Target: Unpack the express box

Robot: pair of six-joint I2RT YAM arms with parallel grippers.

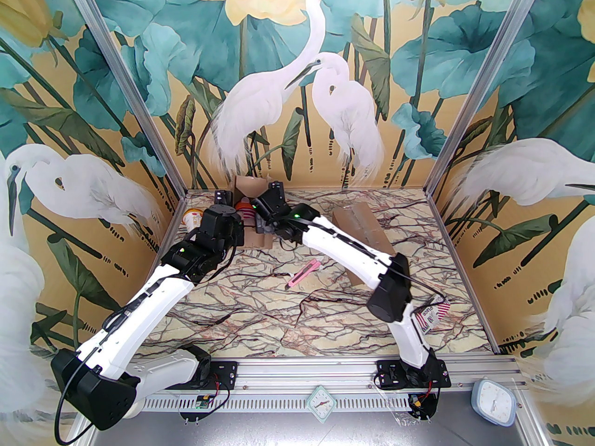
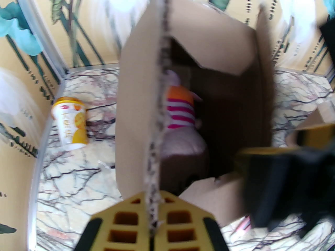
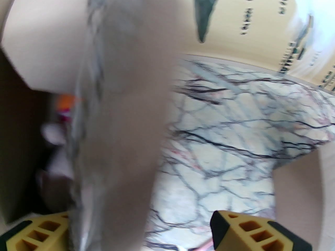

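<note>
- Left gripper point(image 2: 154, 195): yellow fingers pressed together, pinching the raw edge of one cardboard flap point(image 2: 136, 87). In the left wrist view the flap stands on edge and runs from the bottom centre to the top of the frame.
- Right gripper point(image 3: 136, 218): fingers spread wide at the lower corners of the right wrist view. A taped flap point(image 3: 123, 93) rises between them, close against the lower-left finger. View is blurred, so I cannot tell whether they touch.
- Express box point(image 1: 251, 186): sits left of centre in the top view, at the far edge of the marble table point(image 1: 288, 314), with both wrists over it. It is open, flaps up.
- Inside the box, centre of the left wrist view: an orange, pink and white striped item point(image 2: 180, 108) above a dull brownish lump point(image 2: 183, 145).
- A white and orange cup point(image 2: 70, 124) lies on the table to the left of the box, apart from it.
- A pink utility knife point(image 1: 304, 272) lies mid-table; a second cardboard box point(image 1: 362, 235) lies right of centre.
</note>
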